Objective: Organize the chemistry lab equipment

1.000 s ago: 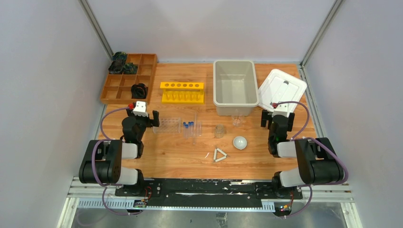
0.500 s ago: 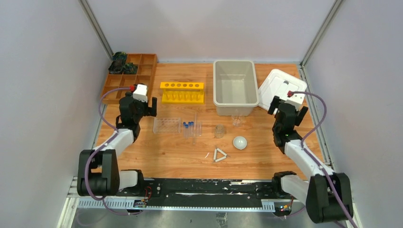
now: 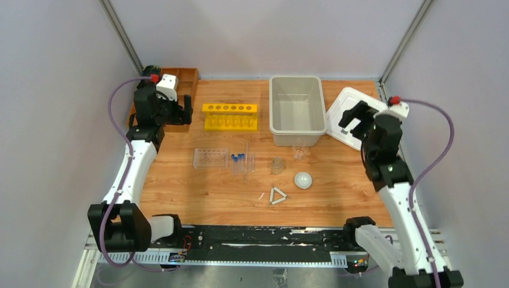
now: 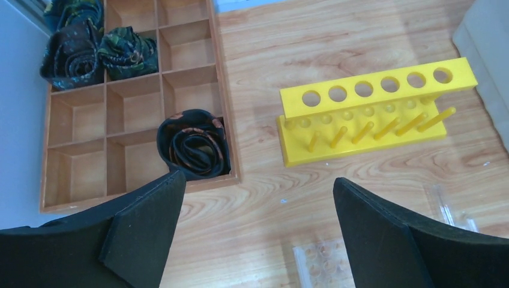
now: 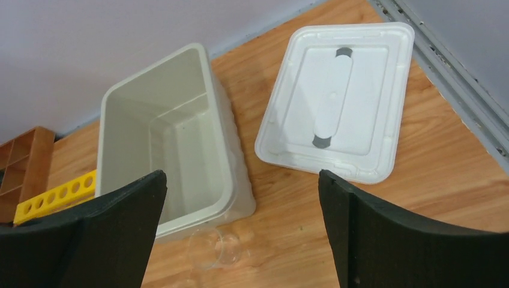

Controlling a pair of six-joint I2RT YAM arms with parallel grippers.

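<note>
Small white triangle (image 3: 277, 195) nearest the arm bases, flat on the wooden table (image 3: 210, 192). Just beyond and to its right, white round dish (image 3: 303, 179). Farther back, in a loose row from the left: clear plastic tube rack (image 3: 210, 158), small clear tubes with blue caps (image 3: 240, 159) just beside it, beaker (image 3: 277, 165), then what looks like the funnel (image 3: 298, 153), close against the grey bin (image 3: 295, 111). Farthest back, both grippers spread wide and holding nothing: left gripper (image 3: 174, 113) over the wooden compartment tray (image 3: 187, 75) beside the yellow rack (image 3: 231, 116), right gripper (image 3: 354, 123) over the white lid (image 3: 354, 95).
</note>
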